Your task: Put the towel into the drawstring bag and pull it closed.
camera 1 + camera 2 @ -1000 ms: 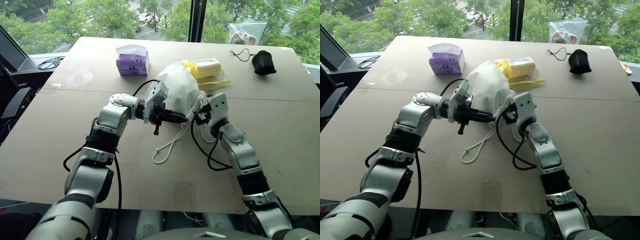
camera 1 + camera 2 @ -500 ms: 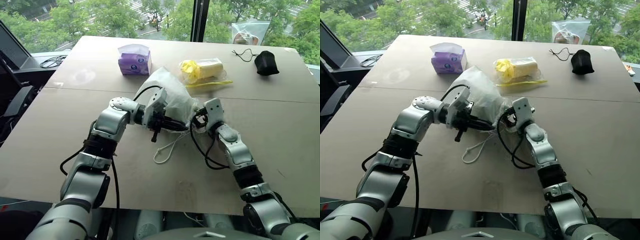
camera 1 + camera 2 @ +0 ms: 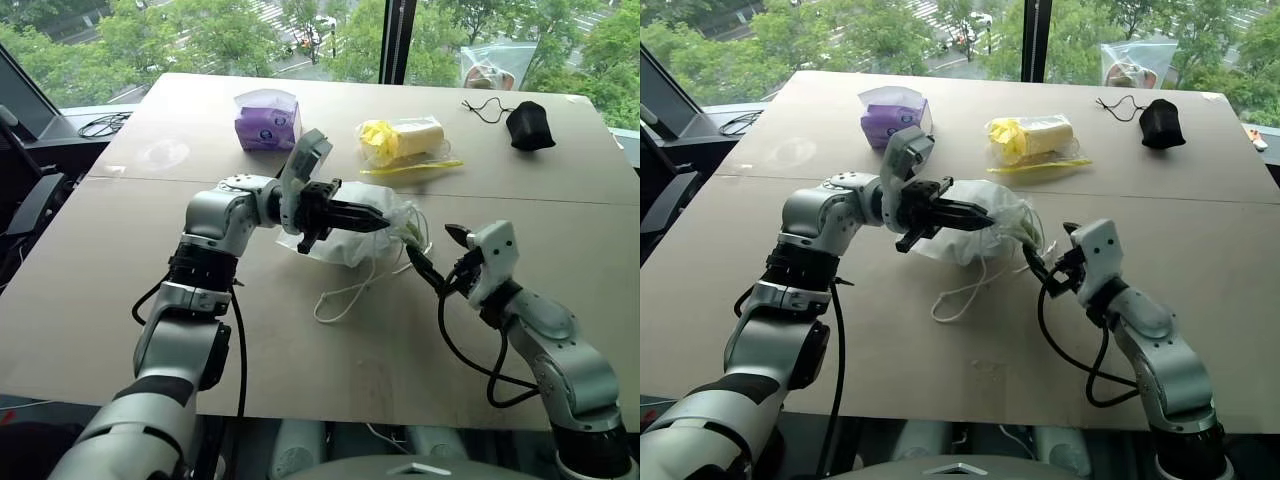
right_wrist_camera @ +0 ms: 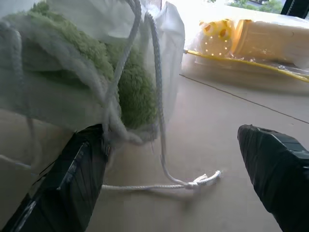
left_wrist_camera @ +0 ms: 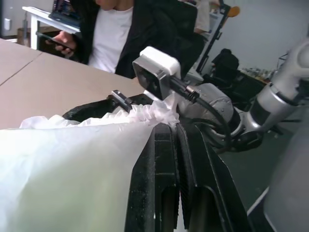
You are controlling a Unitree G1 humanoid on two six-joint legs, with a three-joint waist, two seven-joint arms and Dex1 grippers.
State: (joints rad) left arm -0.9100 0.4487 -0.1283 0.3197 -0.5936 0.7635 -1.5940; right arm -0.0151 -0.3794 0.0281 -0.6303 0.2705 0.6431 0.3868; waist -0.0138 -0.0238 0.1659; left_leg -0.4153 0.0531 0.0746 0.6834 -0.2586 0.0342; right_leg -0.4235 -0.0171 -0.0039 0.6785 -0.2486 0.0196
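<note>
Since a second ago, right gripper (image 3: 432,252) has drawn back from the drawstring bag (image 3: 358,232) toward the near table edge, and the left gripper (image 3: 378,222) has lifted slightly. Left gripper: jaws clenched on the gathered neck of the milky-white bag, pointing across toward the robot's right. Right gripper: jaws spread wide, grasping nothing, just beside the bag's mouth. Pale green towel (image 4: 123,77): inside the bag, visible through the thin plastic in the right wrist view. White drawstring cords (image 3: 347,296): trailing loose from the bag onto the brown table (image 3: 120,300). Behind the bag: a purple tissue pack (image 3: 266,119), a clear zip bag with yellow contents (image 3: 408,141), and a black pouch (image 3: 528,125) at the far right corner.
</note>
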